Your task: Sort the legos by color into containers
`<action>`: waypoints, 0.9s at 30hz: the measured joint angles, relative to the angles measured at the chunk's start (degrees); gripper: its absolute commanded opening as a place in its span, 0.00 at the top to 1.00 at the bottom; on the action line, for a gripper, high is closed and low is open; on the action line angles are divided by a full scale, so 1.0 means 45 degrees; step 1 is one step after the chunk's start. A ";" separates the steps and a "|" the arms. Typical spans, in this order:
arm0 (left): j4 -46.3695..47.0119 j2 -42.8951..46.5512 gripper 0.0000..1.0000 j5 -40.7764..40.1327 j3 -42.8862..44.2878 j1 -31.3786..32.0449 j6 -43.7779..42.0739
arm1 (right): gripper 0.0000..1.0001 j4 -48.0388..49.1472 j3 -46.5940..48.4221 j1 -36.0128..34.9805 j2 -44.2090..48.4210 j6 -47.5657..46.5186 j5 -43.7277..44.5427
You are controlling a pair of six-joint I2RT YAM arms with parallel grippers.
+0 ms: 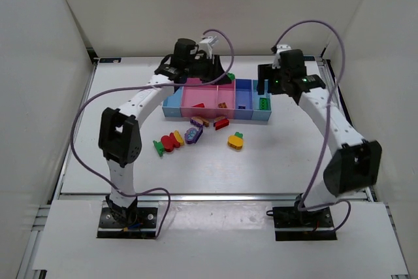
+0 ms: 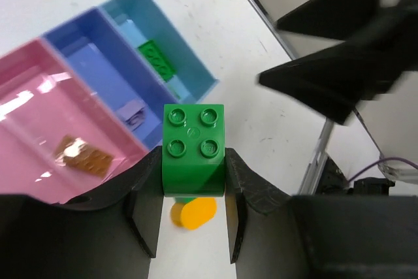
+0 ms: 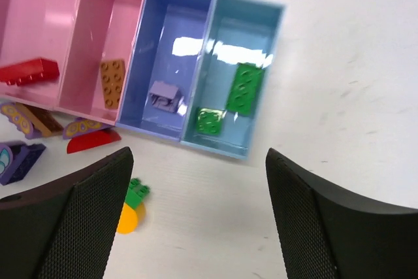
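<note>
Green brick, four studs up, and your left gripper is clamped on it, one finger pressed to each side. From the top camera that gripper sits over the far edge of the row of bins, near where pink meets blue, with the brick poking out at its tip.

Over to your right gripper: jaws wide apart, nothing between them, hanging above the light blue end bin. Look inside it and you've got two green pieces lying on the floor, a long green plate and a small green square just beside it.

Next door, the blue bin holds one purple piece. The pink bin beside that has an orange-brown plate, and the further pink one holds a red brick.

Out on the white table, in front of the bins, the loose pieces are scattered: an orange fruit piece with a green top, a red half-round, a purple block, and a red, yellow and green cluster off to the left.
</note>
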State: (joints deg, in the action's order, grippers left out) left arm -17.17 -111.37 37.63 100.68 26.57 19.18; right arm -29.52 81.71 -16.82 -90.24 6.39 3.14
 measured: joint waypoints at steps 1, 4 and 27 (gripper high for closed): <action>0.0097 -0.0316 0.83 0.0063 0.0238 0.0248 0.0049 | 0.13 0.0029 -0.0141 0.0083 0.0529 -0.0121 0.0131; 0.0204 -0.1287 0.79 0.0214 0.0933 0.0831 0.0117 | 0.13 0.0102 -0.0748 0.0704 0.2059 -0.0476 0.0379; 0.1637 -0.6989 0.70 0.1457 0.6368 0.2074 0.0695 | 0.14 -0.1078 -0.2259 0.6387 0.4376 -0.0704 -0.1049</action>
State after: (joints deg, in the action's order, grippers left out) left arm -9.80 -142.82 44.18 129.34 35.90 22.31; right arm -34.37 71.55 11.92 -70.54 3.22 -1.58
